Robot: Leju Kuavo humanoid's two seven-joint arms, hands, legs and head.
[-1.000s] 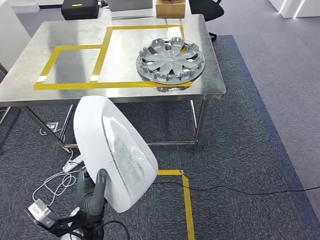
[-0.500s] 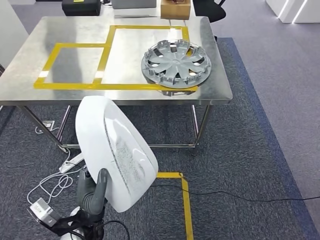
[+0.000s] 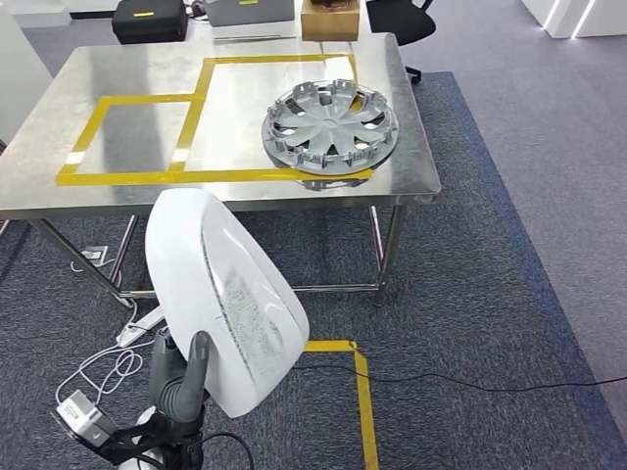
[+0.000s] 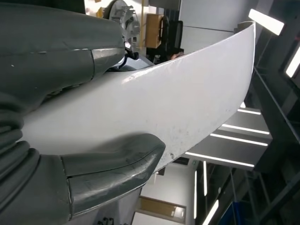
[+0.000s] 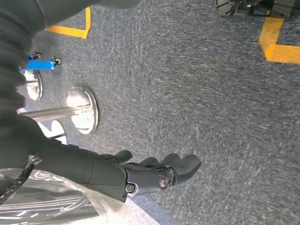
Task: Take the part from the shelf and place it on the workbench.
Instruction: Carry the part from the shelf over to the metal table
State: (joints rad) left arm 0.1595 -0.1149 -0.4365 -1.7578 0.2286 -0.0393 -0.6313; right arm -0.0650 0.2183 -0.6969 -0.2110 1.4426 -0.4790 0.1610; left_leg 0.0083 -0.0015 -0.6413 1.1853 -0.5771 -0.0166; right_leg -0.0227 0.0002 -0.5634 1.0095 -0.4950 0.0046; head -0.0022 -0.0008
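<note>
White part [image 3: 221,299] gripped in left hand [image 3: 179,377] above carpet in front of steel surface [image 3: 236,191], silver wheel cover [image 3: 329,127] lying on surface inside yellow tape, right hand [image 5: 155,173] empty, fingers loosely extended over floor

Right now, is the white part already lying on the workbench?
No, the left hand holds the white part above the carpet, short of the workbench.

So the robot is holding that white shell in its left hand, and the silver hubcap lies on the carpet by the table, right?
Not quite. The left hand does hold the white shell, but the head view shows the silver hubcap lying on the steel workbench, not on the carpet.
</note>
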